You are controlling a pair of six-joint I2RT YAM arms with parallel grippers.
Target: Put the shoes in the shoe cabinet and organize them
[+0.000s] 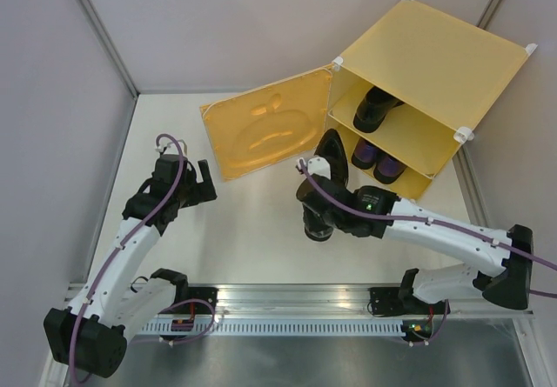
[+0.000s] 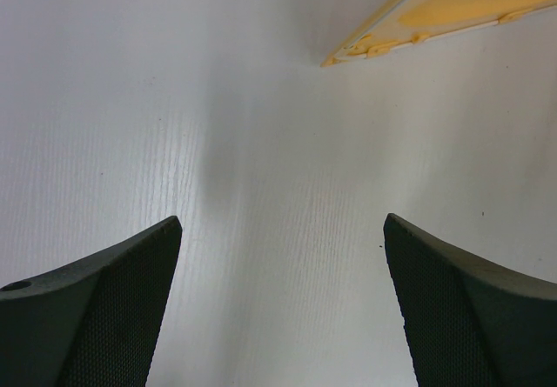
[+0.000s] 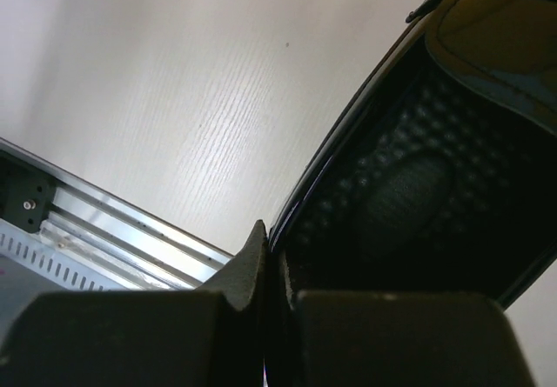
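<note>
Status: three of four shoes are stored.

1. The shoe cabinet point(image 1: 435, 52) sits in the upper right of the top view. Its door point(image 1: 265, 135) is swung fully open to the left.
2. One black shoe point(image 1: 376, 109) stands on the upper shelf. The purple pair point(image 1: 374, 156) stands side by side in the lower compartment.
3. The last black shoe point(image 1: 333, 152) is at frame centre, just in front of the cabinet opening, with its toe pointing toward the cabinet.
4. The right gripper point(image 1: 318, 213) is fully closed on this shoe. In the right wrist view its fingers point(image 3: 248, 274) pinch the shoe's side wall at the rim, one outside and one inside the dark lining. The pictures do not show whether the sole is clear of the table point(image 1: 244, 248).
5. The left gripper point(image 1: 196, 187) sits at left of centre, near the door's lower corner. Its jaws are spread wide and hold nothing; only bare table lies between them.

Remaining, as judged: carry the held shoe to the upper shelf, set it beside its mate, and release it. Closing the door may follow.
</note>
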